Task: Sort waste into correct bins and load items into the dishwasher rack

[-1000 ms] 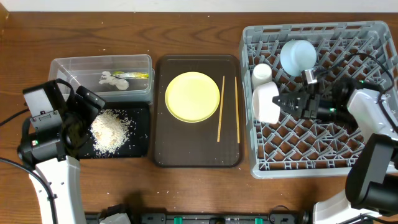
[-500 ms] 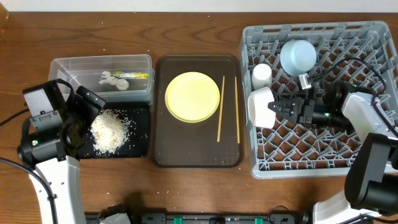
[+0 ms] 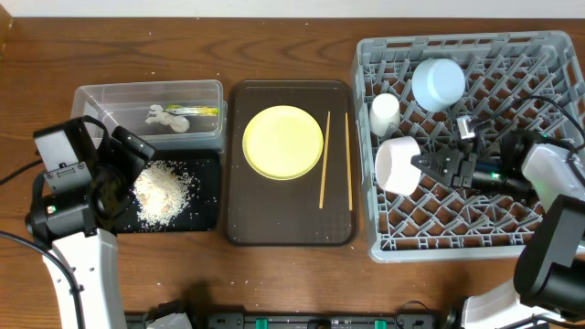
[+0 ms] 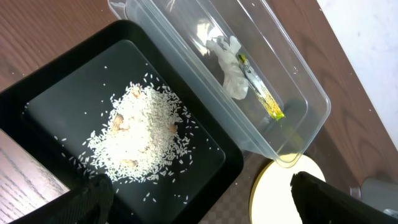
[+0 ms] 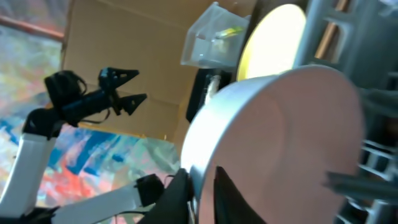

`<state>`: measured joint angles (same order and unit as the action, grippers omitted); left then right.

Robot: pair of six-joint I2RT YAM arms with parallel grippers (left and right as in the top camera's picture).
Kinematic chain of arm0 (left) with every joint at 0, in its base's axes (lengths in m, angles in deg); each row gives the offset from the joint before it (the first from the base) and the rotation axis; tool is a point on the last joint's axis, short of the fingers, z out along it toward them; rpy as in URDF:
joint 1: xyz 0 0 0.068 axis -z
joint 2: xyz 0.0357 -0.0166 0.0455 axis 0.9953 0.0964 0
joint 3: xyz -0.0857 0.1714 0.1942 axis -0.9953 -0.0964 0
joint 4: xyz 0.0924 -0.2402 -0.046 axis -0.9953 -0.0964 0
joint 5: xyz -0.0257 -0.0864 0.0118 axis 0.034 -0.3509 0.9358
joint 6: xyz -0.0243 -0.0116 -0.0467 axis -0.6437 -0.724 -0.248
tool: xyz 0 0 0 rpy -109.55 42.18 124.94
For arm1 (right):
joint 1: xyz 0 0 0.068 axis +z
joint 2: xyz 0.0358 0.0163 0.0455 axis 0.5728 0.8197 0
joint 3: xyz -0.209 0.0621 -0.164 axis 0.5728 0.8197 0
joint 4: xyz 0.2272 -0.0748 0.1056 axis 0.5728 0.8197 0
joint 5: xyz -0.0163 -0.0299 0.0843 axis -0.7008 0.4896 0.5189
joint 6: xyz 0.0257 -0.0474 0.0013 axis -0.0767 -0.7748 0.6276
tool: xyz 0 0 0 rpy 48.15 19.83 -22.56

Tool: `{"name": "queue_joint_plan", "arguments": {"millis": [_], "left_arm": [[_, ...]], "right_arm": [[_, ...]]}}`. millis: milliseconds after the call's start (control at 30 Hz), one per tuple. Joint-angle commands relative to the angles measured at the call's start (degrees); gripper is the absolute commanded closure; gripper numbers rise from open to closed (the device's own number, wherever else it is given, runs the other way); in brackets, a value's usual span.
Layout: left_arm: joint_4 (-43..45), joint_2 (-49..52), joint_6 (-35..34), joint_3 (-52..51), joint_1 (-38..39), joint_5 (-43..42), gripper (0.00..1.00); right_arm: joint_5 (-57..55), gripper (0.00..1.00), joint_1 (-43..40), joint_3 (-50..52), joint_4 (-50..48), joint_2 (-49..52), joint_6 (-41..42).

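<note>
Rice (image 3: 163, 190) sits heaped in the black tray (image 3: 206, 215); scrap (image 3: 164, 117) and wrapper (image 3: 201, 111) in the clear tub (image 3: 91, 96). Blue bowl (image 3: 439, 82), cup (image 3: 385, 111) and tipped white bowl (image 3: 396, 165) occupy the rack (image 3: 366, 55); plate (image 3: 283, 142), chopsticks (image 3: 324, 172) lie left of it.

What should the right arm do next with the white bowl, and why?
Probably open the right pincer and back away: the white bowl it clasps by the rim seems to rest on its side among the pegs of the rack.

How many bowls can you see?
2. The pale blue bowl is in the dishwasher rack, toward its far side. The white bowl is tipped on its side near the rack's left edge. No others show.
</note>
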<state>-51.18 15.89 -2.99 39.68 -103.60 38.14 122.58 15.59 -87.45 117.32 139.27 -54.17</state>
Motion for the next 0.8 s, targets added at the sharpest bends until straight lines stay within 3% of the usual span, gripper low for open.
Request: {"name": "queue_joint_plan", "arguments": {"millis": [0, 100, 233, 333, 433, 633, 767], "left_arm": [[0.0, 0.1, 0.0, 0.9, -0.3, 0.3, 0.06], [0.0, 0.1, 0.0, 0.9, -0.3, 0.3, 0.06], [0.0, 0.1, 0.0, 0.9, -0.3, 0.3, 0.06], [0.0, 0.1, 0.0, 0.9, -0.3, 0.3, 0.06], [0.0, 0.1, 0.0, 0.9, -0.3, 0.3, 0.06], [0.0, 0.1, 0.0, 0.9, -0.3, 0.3, 0.06], [0.0, 0.1, 0.0, 0.9, -0.3, 0.3, 0.06]], "right_arm": [[0.2, 0.76, -2.8, 0.1, -1.5, 0.0, 2.7], [1.7, 0.59, -5.3, 0.0, -5.9, 0.0, 10.2], [-0.5, 0.48, -7.4, 0.0, -15.1, 0.0, 22.2], [-5.5, 0.48, -7.8, -0.5, -20.1, 0.0, 30.1], [-7.7, 0.53, -7.5, -3.0, -20.7, -0.2, 32.7], [-16.1, 0.87, -4.5, -11.4, -18.1, -4.5, 36.1], [-24.5, 0.98, 0.3, -16.5, -16.4, -10.5, 37.0]]}}
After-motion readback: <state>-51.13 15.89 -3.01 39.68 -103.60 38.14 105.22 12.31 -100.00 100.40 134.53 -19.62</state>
